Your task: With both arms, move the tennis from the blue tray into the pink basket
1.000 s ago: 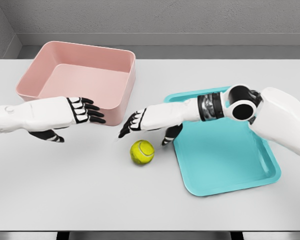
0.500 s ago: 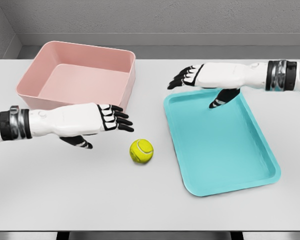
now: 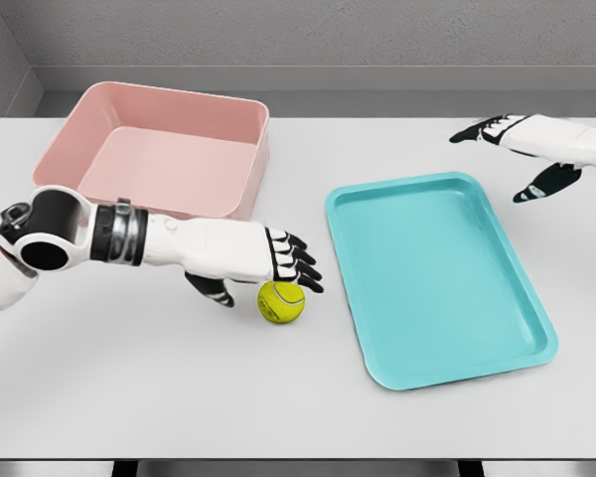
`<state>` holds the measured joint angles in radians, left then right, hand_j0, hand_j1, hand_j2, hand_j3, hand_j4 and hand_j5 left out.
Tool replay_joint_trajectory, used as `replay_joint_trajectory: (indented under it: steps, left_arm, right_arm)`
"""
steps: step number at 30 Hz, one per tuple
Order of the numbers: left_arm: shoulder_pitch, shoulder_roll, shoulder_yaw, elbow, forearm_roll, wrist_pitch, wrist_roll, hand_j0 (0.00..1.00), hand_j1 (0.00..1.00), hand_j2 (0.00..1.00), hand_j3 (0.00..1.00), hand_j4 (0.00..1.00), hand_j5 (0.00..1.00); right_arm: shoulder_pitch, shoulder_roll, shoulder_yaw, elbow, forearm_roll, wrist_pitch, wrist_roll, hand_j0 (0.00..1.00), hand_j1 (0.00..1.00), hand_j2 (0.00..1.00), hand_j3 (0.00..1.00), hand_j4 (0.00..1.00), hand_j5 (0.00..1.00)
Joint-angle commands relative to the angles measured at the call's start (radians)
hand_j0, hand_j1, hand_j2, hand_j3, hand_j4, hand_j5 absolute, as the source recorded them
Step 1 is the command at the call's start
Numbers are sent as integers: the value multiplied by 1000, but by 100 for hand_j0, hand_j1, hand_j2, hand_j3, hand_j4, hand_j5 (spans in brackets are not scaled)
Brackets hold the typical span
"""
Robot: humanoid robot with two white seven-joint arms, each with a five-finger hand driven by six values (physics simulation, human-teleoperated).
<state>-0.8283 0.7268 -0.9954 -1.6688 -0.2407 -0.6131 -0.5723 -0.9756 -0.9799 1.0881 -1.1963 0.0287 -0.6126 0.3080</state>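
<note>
The tennis ball (image 3: 281, 301) is lying on the white table (image 3: 179, 388), just left of the blue tray (image 3: 447, 288) and in front of the pink basket (image 3: 159, 149), outside both. The left hand (image 3: 263, 260) is hovering over the ball's upper left side, its fingers (image 3: 300, 264) stretched out and slightly spread above it, the thumb hanging down just left of the ball; no grasp is showing. The right hand (image 3: 526, 139) is hanging beyond the tray's far right corner, well apart from the ball, fingers extended and loosely spread, holding nothing.

Left hand (image 3: 243, 260) and right hand (image 3: 528, 139) both spread-fingered.
</note>
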Motion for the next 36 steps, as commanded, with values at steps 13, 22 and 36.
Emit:
replay_joint_trajectory:
  steps: [13,22,36]
  left_arm:
    - [-8,-99,6,89,-111,2,-39,100,100,100,100,100,100]
    - [0,-142,-8,101,-190,2,-39,100,100,100,100,100,100]
    - [-8,-144,-20,113,-184,2,-39,100,100,100,100,100,100]
  right_arm:
    - [-2,3,-2,-5,-6,2,-1,100,100,100,100,100,100]
    - [0,7,-2,-5,-6,2,-1,100,100,100,100,100,100]
    - [0,7,-2,-5,-6,2,-1,100,100,100,100,100,100]
